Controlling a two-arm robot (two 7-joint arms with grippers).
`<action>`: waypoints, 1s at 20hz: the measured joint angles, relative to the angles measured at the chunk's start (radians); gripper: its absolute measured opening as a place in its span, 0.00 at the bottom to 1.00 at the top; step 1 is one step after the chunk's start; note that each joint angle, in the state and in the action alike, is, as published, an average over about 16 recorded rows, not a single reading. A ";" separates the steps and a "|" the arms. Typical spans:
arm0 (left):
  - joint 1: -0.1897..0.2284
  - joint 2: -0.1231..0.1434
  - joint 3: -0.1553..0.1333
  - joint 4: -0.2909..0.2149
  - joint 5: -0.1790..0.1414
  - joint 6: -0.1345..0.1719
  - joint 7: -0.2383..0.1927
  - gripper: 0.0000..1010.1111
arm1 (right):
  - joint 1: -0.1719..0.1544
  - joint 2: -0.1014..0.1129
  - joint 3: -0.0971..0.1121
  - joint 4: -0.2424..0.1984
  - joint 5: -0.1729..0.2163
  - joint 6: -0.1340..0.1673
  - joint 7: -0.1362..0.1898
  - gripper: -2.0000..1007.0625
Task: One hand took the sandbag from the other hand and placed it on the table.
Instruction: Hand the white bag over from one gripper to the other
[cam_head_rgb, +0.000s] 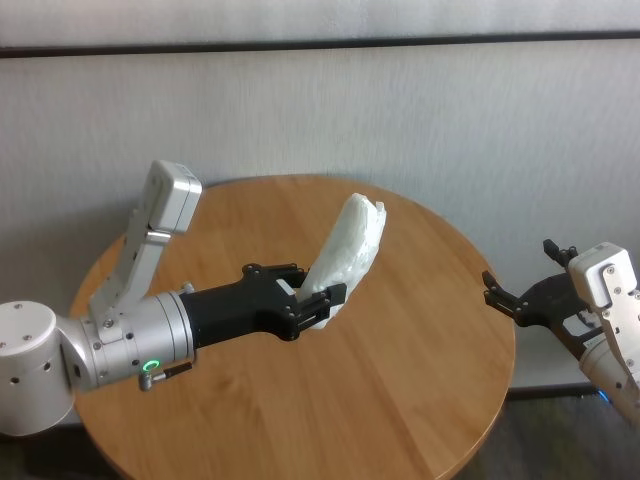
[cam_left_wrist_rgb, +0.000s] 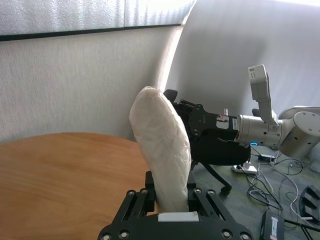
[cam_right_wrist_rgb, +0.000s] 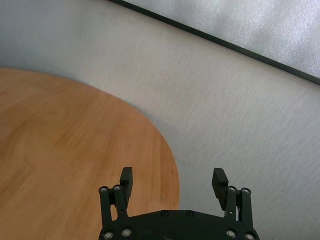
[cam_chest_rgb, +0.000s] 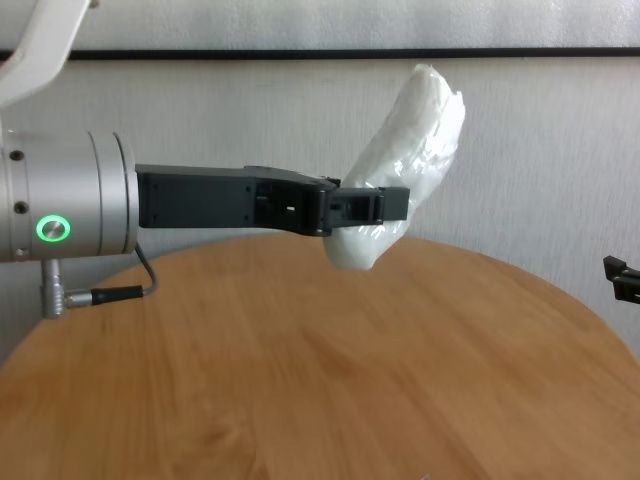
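left gripper (cam_head_rgb: 318, 305) clamps sandbag (cam_head_rgb: 352, 245) (aloft) | round wooden table (cam_head_rgb: 400, 400) | grey wall (cam_head_rgb: 450, 110)

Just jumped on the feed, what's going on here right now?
The left gripper is clamped on the lower end of the white sandbag and holds it up in the air above the round table, its free end tilted upward. The right gripper hangs open off the table's right edge, apart from the bag. No handover has happened yet, and nothing is lying on the tabletop.
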 joint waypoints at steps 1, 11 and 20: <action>0.000 0.000 0.000 0.000 0.000 0.000 0.000 0.36 | 0.000 0.000 0.000 0.000 0.000 0.000 0.000 0.99; 0.000 0.000 0.000 0.000 0.000 -0.001 -0.001 0.36 | -0.001 -0.002 0.004 0.000 -0.001 -0.002 0.006 0.99; 0.000 0.000 0.000 0.000 0.000 -0.001 -0.001 0.36 | -0.008 -0.008 0.018 -0.003 -0.007 -0.011 0.033 0.99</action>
